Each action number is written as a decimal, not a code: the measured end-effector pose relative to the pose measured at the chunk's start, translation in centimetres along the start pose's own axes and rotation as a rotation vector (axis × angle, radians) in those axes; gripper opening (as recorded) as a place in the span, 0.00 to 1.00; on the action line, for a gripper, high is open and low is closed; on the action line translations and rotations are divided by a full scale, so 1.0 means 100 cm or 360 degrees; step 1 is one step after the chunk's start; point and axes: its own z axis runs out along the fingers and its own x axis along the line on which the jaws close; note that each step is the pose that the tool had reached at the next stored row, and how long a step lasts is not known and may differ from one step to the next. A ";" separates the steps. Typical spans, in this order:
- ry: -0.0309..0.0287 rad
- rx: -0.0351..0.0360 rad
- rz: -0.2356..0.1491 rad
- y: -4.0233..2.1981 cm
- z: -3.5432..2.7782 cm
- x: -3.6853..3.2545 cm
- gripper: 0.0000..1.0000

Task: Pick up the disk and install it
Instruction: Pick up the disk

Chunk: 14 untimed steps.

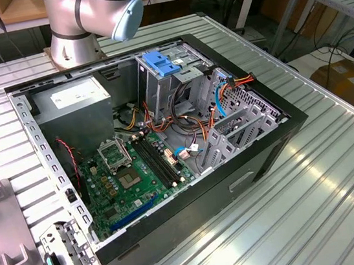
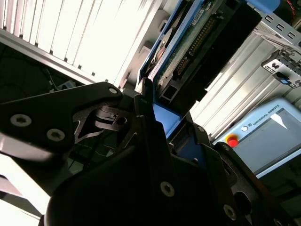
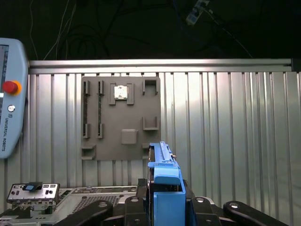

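Note:
In both wrist views my gripper is shut on the disk, a dark drive in a bright blue carrier frame. The disk stands on edge between the black fingers and sticks out past them, with its green circuit board and connector showing. It hangs in the air above the ribbed metal table, touching nothing else. In the exterior view the arm's base and a joint rise behind the open computer case.
Inside the case are a grey drive cage with a blue handle, a green motherboard, a power supply and loose cables. A grey fixture tray and a metal bracket lie on the table. A teach pendant lies nearby.

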 end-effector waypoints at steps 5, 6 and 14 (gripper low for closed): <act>0.00000 0.0000 0.0000 -0.0033 -0.0002 -0.0001 0.37; 0.00000 0.0000 0.0000 -0.0042 -0.0003 -0.0001 0.37; 0.00000 0.0000 0.0000 -0.0086 -0.0005 -0.0002 0.37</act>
